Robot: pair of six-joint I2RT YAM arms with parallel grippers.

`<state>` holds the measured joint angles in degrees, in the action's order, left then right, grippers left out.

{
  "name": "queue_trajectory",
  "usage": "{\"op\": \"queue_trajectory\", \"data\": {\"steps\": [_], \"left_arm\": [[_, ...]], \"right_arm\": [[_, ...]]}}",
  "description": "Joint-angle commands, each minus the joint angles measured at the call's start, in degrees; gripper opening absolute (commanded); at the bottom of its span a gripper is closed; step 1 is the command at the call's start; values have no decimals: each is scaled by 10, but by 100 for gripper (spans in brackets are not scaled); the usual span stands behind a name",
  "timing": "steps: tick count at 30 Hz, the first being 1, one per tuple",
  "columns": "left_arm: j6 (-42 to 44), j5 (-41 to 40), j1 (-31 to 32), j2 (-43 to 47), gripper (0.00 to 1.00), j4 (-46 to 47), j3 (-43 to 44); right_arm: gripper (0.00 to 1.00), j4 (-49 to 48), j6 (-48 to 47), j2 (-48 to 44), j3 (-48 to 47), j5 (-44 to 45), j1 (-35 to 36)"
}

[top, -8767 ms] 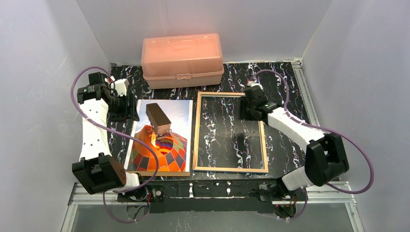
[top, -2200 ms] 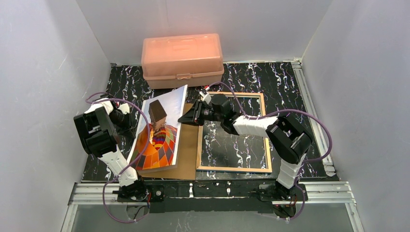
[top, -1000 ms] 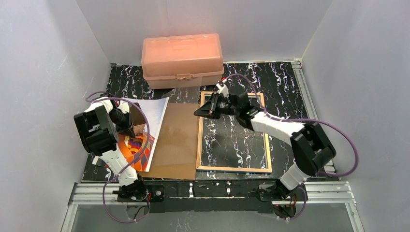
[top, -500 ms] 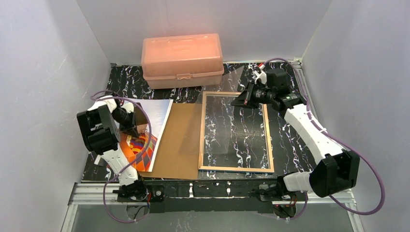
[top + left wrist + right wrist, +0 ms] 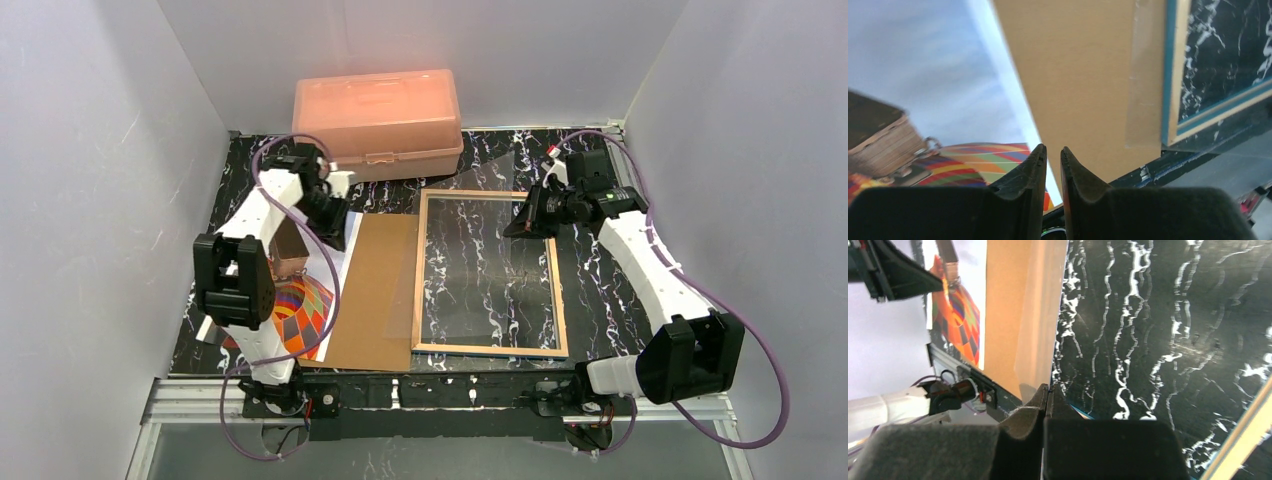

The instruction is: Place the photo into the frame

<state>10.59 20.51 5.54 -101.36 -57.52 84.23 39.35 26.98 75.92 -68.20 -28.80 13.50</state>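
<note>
black marbled tabletop (image 5: 590, 160) fills the white-walled booth, with a peach plastic box (image 5: 378, 110) along its back edge. the frame (image 5: 557, 300) lies flat right of centre, its rim wood-coloured from above and blue in the left wrist view. just beside it on the left lies a brown backing board (image 5: 365, 300). the photo (image 5: 300, 315) lies at the board's left, its white-bordered right edge overlapping the board, partly hidden by the left arm. a clear pane (image 5: 450, 290) shows faintly, askew across the frame and the board's right strip. the right gripper (image 5: 517, 228) has its fingers pressed together on that pane's edge. the left gripper (image 5: 335, 225) hangs over the photo's right edge, fingers a narrow slit apart, holding nothing; whether it touches the paper i cannot tell.
</note>
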Motion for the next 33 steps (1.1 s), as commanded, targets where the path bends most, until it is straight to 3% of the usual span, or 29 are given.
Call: {"op": "queue_trajectory", "data": {"steps": [1, 7, 18, 28, 33], "left_arm": [[-13, 4, 90, 2, 16, -27, -4], [-4, -39, 210, -50, 14, 32, -39], [5, -89, 285, -89, 13, 102, -68], [32, -213, 275, -130, 9, 119, -108], [35, -212, 241, -110, 8, 112, -101]], "right_arm": [[1, 59, -46, -3, -57, 75, -12], [1, 101, -79, -2, -63, 148, -12], [1, 118, -113, -7, -36, 203, -14], [1, 118, -123, -7, -9, 225, -13], [1, 127, -128, -13, -20, 249, -13]]}}
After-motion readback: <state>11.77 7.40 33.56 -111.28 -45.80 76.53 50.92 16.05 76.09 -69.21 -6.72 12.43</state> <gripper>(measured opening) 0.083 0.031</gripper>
